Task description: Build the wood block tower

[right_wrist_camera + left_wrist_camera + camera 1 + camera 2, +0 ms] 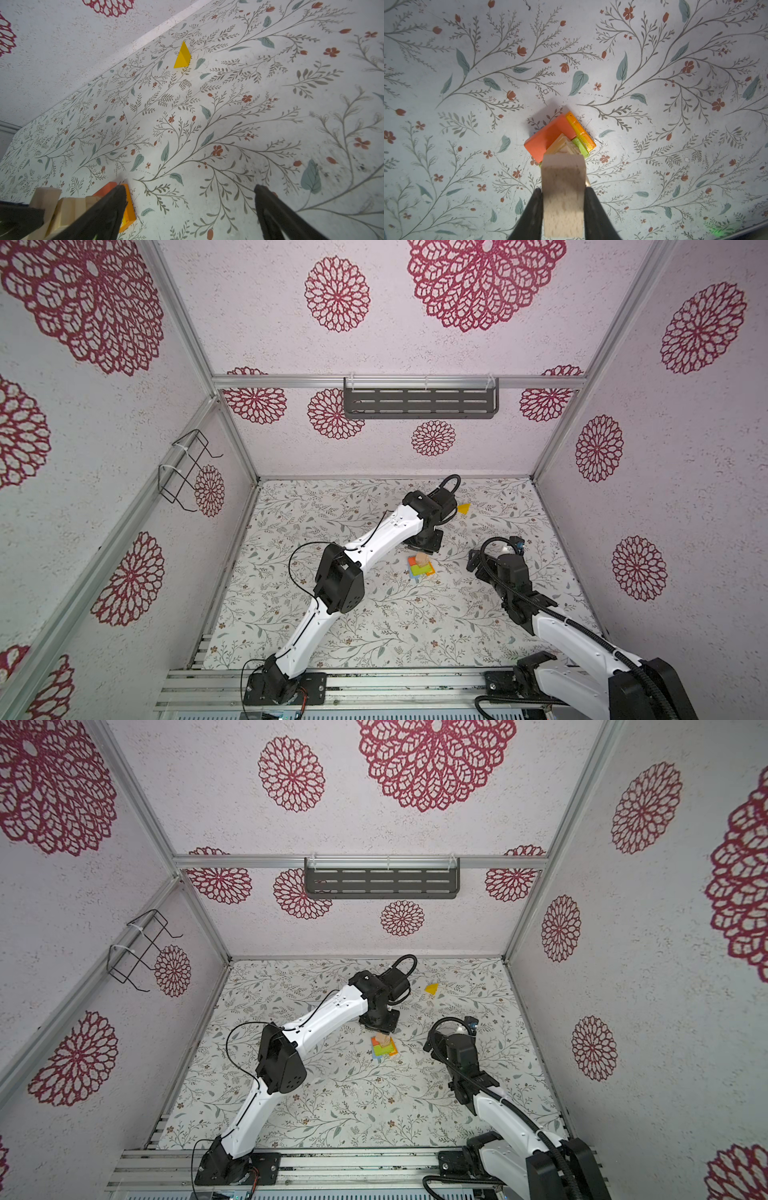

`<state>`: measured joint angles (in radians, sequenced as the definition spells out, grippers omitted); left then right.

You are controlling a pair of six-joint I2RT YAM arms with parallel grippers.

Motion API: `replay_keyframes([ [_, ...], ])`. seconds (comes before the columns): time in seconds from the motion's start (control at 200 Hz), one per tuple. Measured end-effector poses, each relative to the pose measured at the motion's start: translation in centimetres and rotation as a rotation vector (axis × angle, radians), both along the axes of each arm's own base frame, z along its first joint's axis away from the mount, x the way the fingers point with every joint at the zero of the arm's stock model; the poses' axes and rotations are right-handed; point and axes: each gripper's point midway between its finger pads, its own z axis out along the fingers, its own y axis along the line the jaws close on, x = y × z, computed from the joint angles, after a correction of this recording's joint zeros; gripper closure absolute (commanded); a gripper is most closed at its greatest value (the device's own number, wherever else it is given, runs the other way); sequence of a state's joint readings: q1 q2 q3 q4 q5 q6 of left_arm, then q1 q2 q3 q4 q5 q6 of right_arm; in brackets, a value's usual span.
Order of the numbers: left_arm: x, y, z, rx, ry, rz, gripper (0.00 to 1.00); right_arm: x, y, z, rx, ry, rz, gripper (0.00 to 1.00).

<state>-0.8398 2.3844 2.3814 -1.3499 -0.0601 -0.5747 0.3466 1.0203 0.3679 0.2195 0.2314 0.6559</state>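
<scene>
The L claw [563, 189] is seen clamped on a plain tan block [563, 172], which is gripped betw. both fingers and held right over the wood block tower [560, 135]. The tower is placed approx. mid tabletop [374, 626] in both top views. Flat lime-green, orange and red pieces are stacked w/ edges offset, a blue edge is shown at the base, and a tan wood piece is set on top. Whether the held block is touching that top piece can't be told. The R claw [190, 194] is spread wide w/ nothing betw. its fingers and is positioned just beside the tower on its right. A yellow triangular block [464, 509] is left alone nr. the back wall, well apart from the tower.
</scene>
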Motion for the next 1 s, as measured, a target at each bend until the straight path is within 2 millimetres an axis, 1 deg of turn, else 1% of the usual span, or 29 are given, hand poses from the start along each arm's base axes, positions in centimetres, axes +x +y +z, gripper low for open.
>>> replay_keyframes([
  [0.195, 0.0, 0.0, 0.0, -0.001, 0.0, 0.002, 0.67, 0.0, 0.0, 0.0, -0.001, 0.001, 0.0, 0.01],
  [0.4, 0.0, 0.0, -0.1, 0.0, 0.001, 0.002, 0.59, 0.0, 0.0, -0.2, -0.002, 0.005, 0.001, 0.01],
  [0.435, 0.0, 0.0, -0.1, 0.0, 0.001, 0.002, 0.56, 0.0, 0.0, -0.2, -0.002, 0.006, 0.0, 0.01],
  [0.52, 0.0, 0.0, 0.0, -0.001, 0.0, 0.005, 0.45, 0.0, 0.0, -0.2, -0.002, 0.006, 0.0, 0.01],
  [0.68, 0.0, 0.0, 0.0, 0.001, -0.001, 0.002, 0.33, 0.0, 0.0, -0.2, -0.002, 0.006, 0.001, 0.01],
  [0.75, 0.1, 0.0, 0.0, 0.003, -0.003, 0.001, 0.26, 0.0, 0.2, -0.2, 0.0, 0.007, 0.009, 0.01],
  [0.835, 0.1, 0.1, 0.0, 0.005, -0.006, -0.001, 0.12, -0.1, 0.5, -0.1, 0.006, 0.006, 0.033, 0.01],
  [0.901, 0.2, 0.1, 0.0, 0.01, -0.012, -0.007, 0.0, -0.1, 0.9, 0.3, 0.013, -0.007, 0.059, 0.01],
  [0.936, 0.3, 0.2, 0.1, 0.015, -0.018, -0.005, 0.03, -0.1, 1.2, 0.6, 0.014, -0.017, 0.075, 0.01],
  [1.001, 0.5, 0.5, 0.4, 0.026, -0.039, -0.005, 0.03, -0.2, 1.3, 1.1, 0.009, -0.032, 0.092, 0.01],
])
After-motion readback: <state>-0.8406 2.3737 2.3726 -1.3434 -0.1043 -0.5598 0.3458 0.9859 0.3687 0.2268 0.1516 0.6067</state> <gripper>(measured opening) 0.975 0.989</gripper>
